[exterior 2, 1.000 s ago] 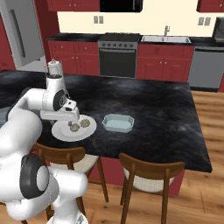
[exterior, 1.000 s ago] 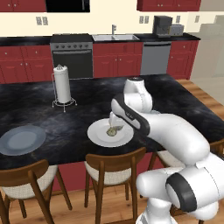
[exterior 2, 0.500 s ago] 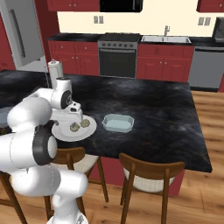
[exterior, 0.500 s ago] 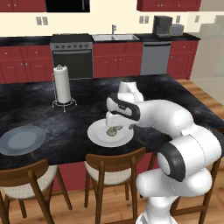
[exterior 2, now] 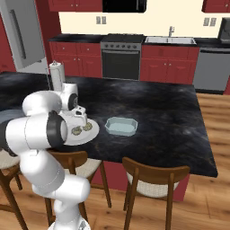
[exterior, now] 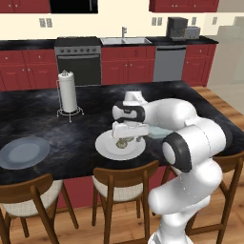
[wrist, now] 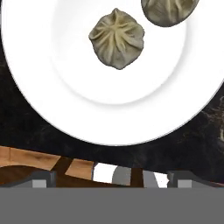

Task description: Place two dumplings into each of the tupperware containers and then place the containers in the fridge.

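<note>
On the black island counter (exterior: 43, 119) your white plate (exterior: 106, 147) sits near the front edge, with the pale blue-green tupperware container (exterior 2: 120, 126) just beside it, apart from it. Your gripper (exterior: 127, 139) hangs low over the plate, jaws spread wide, nothing between them. In the hand view the fingertips (wrist: 41, 178) stand well apart at the plate's near rim; two dumplings (wrist: 117, 39) lie on the plate beyond them, untouched.
</note>
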Controlling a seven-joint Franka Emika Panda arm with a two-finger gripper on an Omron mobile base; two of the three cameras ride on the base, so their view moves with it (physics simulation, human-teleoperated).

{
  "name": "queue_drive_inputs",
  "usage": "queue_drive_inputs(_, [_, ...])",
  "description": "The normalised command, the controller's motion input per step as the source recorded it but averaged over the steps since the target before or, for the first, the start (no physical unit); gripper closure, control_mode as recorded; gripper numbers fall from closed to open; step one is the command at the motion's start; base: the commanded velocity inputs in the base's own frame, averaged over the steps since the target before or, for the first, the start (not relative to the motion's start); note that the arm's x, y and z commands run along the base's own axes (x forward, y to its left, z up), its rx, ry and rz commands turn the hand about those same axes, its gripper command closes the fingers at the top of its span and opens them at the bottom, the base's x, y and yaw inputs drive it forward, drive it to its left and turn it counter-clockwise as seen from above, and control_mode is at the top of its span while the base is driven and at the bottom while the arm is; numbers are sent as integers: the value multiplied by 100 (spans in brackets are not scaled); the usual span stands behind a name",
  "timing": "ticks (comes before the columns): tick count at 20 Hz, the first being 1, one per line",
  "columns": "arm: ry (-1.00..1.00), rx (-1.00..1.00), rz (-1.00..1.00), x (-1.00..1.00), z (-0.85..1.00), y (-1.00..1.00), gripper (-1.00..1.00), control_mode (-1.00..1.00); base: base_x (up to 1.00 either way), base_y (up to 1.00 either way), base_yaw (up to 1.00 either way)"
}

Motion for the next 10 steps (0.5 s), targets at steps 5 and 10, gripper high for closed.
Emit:
queue_drive_inputs(5, [-6,-7,0,5,-32,1,-100,-100,0,0,0])
queue_drive_inputs(10, [-16,-1,-1,0,-48,0,-100,-100,0,0,0])
